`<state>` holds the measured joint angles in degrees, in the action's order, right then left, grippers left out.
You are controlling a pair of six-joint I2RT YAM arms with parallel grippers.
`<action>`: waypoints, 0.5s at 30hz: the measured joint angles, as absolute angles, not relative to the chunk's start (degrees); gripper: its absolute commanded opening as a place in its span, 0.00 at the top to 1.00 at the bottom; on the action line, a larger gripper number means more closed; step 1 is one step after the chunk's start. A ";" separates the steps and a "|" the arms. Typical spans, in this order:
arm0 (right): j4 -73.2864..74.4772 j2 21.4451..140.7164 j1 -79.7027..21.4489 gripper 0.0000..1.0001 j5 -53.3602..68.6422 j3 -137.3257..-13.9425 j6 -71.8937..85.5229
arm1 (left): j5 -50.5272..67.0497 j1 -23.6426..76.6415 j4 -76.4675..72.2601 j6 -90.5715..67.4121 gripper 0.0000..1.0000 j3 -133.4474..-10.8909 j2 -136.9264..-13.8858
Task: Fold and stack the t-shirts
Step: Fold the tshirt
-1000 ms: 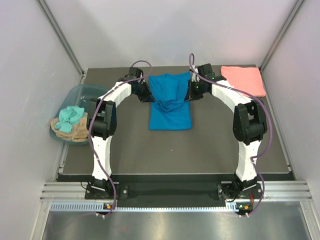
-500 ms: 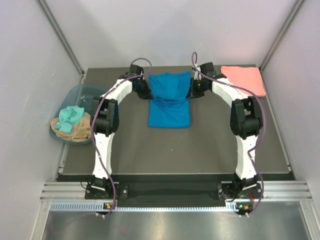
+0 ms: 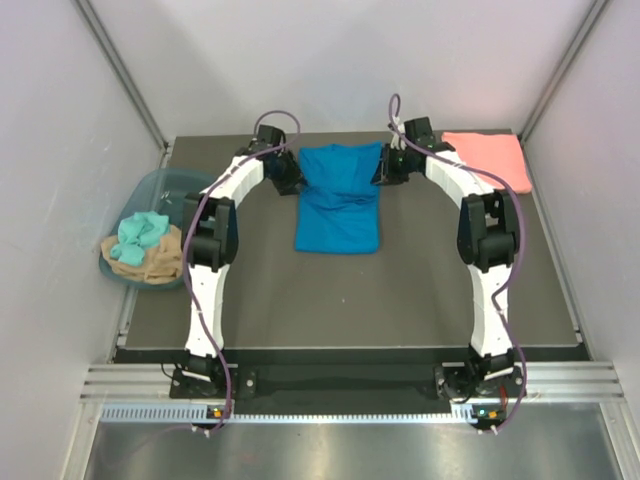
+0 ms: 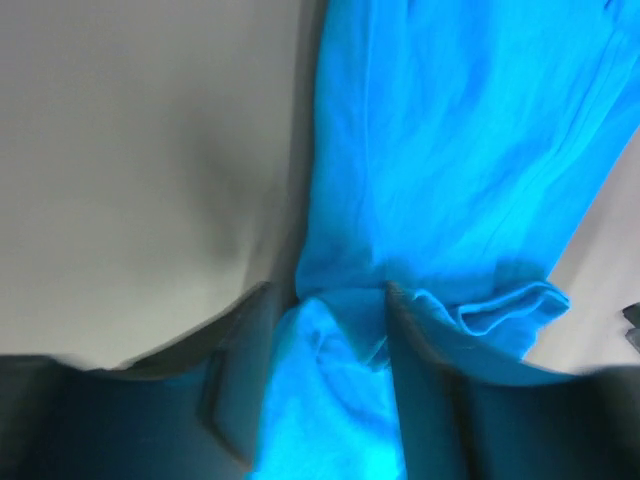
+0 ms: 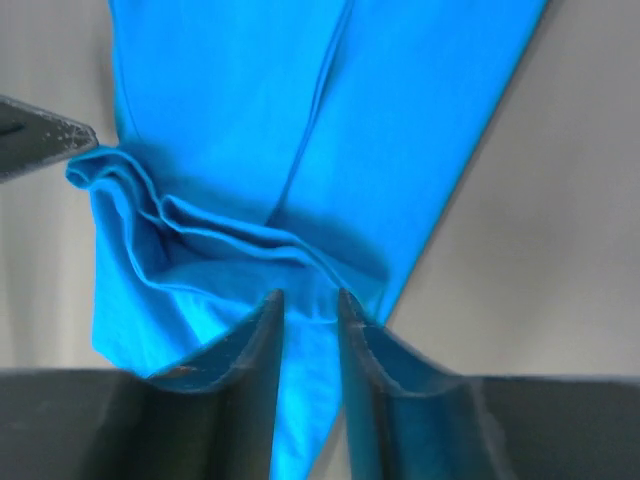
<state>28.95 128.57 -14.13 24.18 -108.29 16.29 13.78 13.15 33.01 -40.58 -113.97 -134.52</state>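
Looking down from above, I see a see-through blue-grey tub (image 3: 160, 180) at the left edge of the bench (image 3: 400, 290), holding a bunched teal cloth (image 3: 140, 232) on top of a tan one (image 3: 150, 262). It sits well apart from the work. Both arms arch in from the near edge and meet the back half of the bench, one on each side of the blue shirt (image 3: 340, 200). Purple cables (image 3: 275, 122) loop above their wrists.

The blue shirt lies mid-bench towards the back. It is folded into a rough rectangle running front to back, with creases across its middle. The pink shirt (image 3: 488, 158) lies folded flat in the back right corner, just beside the right arm and apart from the blue one.

The left hand (image 4: 328, 295) is at the blue shirt's left edge. Its fingers stand clearly apart, with a loose bunch of blue cloth between them, so I read it as open. The right hand (image 5: 308, 298) is at the shirt's right edge. Its fingers are only a narrow gap apart over rumpled folds, and I cannot tell whether they pinch the cloth.

From above, both hands cover the shirt's side edges. The left wrist view is blurred. A dark grey piece (image 5: 40, 140) is cut off at the left edge of the right wrist view, and I can't identify it.
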 measured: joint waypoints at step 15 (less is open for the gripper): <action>27.66 110.43 -13.13 0.44 25.80 -86.80 13.45 | 15.46 12.78 27.70 -31.62 0.43 -91.31 -116.62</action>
